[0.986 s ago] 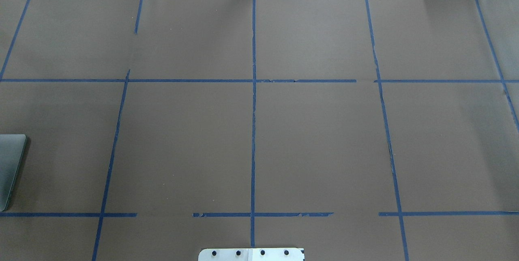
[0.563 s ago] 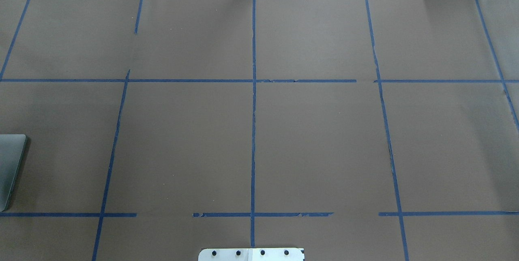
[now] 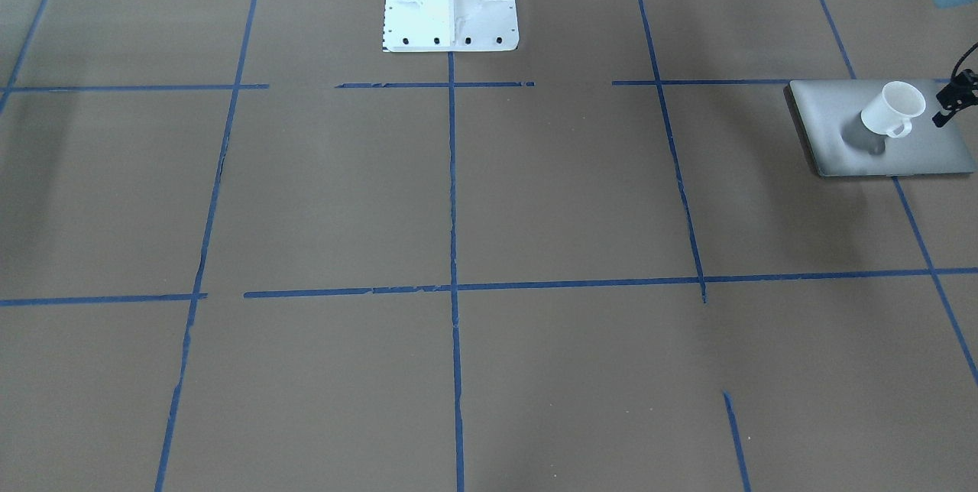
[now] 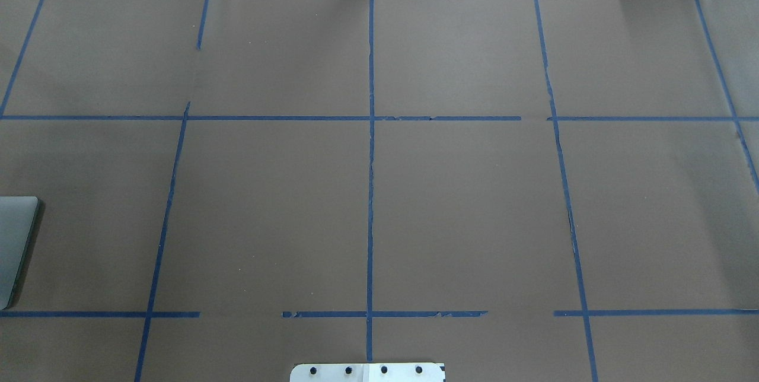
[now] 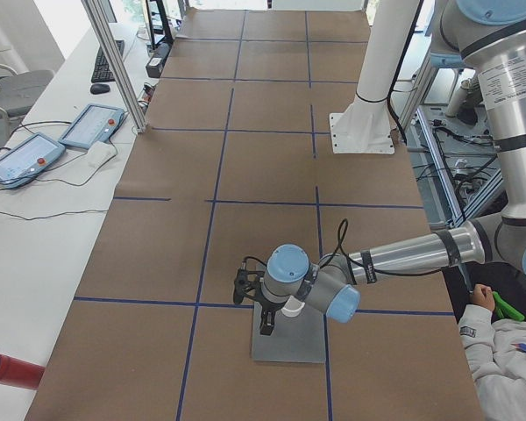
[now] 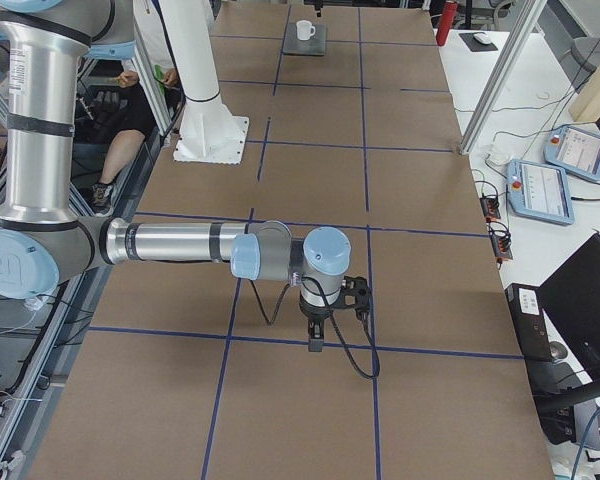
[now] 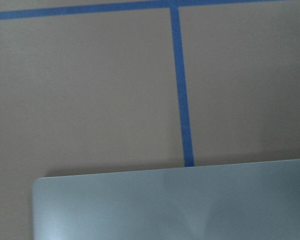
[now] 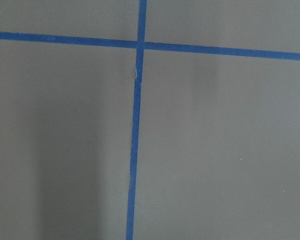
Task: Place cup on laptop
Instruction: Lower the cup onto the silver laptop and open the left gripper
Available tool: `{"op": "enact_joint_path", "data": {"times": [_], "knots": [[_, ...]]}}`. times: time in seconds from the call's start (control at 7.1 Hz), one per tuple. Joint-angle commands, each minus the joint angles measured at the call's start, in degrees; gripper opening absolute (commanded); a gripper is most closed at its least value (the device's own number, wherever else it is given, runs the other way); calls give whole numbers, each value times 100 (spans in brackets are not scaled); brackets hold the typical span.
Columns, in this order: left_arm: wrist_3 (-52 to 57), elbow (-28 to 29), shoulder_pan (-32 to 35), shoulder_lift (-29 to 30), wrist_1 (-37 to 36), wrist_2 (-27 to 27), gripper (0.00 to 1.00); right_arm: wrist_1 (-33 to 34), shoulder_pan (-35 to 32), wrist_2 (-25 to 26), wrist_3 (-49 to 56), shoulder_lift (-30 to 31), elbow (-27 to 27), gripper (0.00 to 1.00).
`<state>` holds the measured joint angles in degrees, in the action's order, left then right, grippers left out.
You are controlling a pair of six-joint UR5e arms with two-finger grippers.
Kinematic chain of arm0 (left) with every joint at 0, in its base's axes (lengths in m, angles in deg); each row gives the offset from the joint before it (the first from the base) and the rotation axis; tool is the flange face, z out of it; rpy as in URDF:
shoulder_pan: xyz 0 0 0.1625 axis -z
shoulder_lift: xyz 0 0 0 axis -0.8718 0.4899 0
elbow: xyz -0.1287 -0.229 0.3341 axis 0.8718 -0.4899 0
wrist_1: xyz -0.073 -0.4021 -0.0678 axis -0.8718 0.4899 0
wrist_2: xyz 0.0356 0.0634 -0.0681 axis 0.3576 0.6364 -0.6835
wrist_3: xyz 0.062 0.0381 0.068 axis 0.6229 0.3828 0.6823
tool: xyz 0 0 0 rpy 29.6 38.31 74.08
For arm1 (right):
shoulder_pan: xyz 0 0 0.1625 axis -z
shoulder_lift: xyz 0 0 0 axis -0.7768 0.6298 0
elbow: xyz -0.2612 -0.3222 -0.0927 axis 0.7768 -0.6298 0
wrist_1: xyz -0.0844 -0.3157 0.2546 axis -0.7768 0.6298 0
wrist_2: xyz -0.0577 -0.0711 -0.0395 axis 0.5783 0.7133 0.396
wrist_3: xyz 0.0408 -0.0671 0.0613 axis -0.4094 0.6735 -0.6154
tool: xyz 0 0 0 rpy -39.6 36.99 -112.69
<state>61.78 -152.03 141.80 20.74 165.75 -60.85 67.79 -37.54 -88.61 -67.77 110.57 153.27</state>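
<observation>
**Operator:** Which step is this?

**Caption desk:** LEFT END OF THE BENCH (image 3: 535, 194): the laptop (image 3: 848, 148) lies flat nearer the robot-side edge. The cup (image 3: 892, 110) stands on its lid, handle turned away from your edge. By the look of it, you are at the let-go-and-clear step, and the placing itself seems done.

**Operator:** And the claws?

**Caption desk:** The left gripper (image 5: 266, 317) hangs just beside the cup and apart from it, with nothing in it that you can see. Its jaws stand wide open. Toward the bench's right end, about midway between the long edges, the right gripper (image 6: 315, 340) points down over a blue tape line (image 6: 430, 347). Its opening is wide too.

**Operator:** What next?

**Caption desk:** You would want the left arm lifted straight up from the cup before any sideways swing. The cup looks light and the lid smooth, so a brush from a finger could slide or tip it. The right arm looks to have no part in this.
</observation>
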Motion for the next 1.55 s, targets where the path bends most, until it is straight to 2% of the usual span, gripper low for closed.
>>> {"op": "enact_joint_path", "data": {"times": [0.0, 0.28, 0.42, 1.41], "knots": [[1097, -569, 761, 389, -1887, -40, 100, -4, 0, 0, 0, 3, 0, 100], [1941, -1010, 1183, 941, -3637, -23, 100, -4, 0, 0, 0, -6, 0, 100], [2128, -1029, 1299, 1249, -4254, -23, 100, -4, 0, 0, 0, 3, 0, 100], [2077, -907, 1300, 1208, -4348, -75, 100, -4, 0, 0, 0, 3, 0, 100]]}}
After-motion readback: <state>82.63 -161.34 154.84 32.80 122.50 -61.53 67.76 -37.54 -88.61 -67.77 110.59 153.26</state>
